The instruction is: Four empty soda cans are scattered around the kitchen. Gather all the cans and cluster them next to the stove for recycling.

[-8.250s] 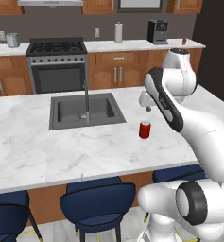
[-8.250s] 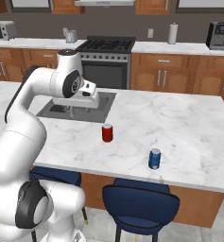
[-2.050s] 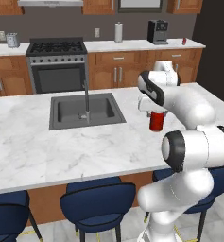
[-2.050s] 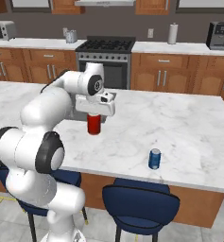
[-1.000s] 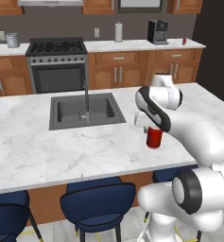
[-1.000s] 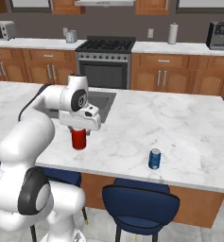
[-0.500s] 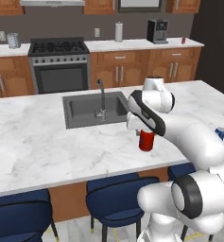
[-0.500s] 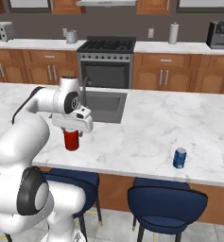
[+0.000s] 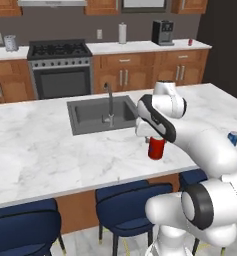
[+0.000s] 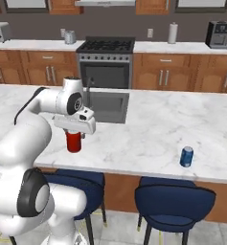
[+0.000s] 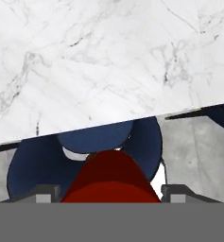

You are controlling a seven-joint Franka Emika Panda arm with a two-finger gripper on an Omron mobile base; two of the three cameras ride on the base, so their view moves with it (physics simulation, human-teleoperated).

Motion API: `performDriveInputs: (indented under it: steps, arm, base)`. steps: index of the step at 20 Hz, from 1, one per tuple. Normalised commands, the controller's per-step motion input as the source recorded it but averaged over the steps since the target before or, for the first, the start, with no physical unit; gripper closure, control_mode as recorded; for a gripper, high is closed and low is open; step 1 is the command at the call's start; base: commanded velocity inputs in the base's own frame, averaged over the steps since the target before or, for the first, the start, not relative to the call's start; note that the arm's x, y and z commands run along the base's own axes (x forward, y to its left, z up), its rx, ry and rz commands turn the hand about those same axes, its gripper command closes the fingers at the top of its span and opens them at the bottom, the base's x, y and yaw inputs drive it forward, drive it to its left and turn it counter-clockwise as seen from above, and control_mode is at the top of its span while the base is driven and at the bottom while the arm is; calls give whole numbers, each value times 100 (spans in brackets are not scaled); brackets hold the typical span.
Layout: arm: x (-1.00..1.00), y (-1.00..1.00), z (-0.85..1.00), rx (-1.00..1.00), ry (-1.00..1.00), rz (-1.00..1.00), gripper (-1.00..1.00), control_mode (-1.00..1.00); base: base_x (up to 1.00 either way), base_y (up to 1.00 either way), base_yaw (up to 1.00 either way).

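Note:
A red soda can [image 9: 156, 148] [image 10: 73, 142] hangs just above the front edge of the marble island, with my gripper [image 9: 152, 139] [image 10: 75, 133] shut on it from above. In the hand view the soda can [image 11: 112, 177] sits between the two fingertips [image 11: 46, 194], over the island's edge and a blue stool. Another small red can [image 9: 190, 42] stands on the back counter at the far right. The stove [image 9: 57, 50] [image 10: 105, 45] is at the back wall, beyond the island.
The sink [image 9: 102, 114] [image 10: 107, 106] with its faucet is set in the island behind the gripper. A blue can [image 9: 233, 138] [image 10: 186, 156] stands on the island's right end. Blue stools [image 9: 132, 200] [image 10: 175, 201] line the island's front. A paper towel roll [image 9: 122, 33] stands right of the stove.
The whole scene has shifted in both base views, so the base has driven. The red can stays in the gripper and now hangs nearer the island's front edge.

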Motion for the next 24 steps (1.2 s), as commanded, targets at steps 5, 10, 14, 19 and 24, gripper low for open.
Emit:
performDriveInputs:
  steps: [5, 10, 14, 19, 24]
  arm:
    - [0, 0, 0, 0, 0, 0, 100, 100]
    - [0, 0, 0, 0, 0, 0, 100, 100]
    - [0, 0, 0, 0, 0, 0, 100, 100]
    - [0, 0, 0, 0, 0, 0, 100, 100]
    - [0, 0, 0, 0, 0, 0, 100, 100]
  base:
    - [-44, 39, 1]
    - [-7, 81, 0]
    - [4, 100, 0]
    - [3, 100, 0]
    - [8, 100, -1]
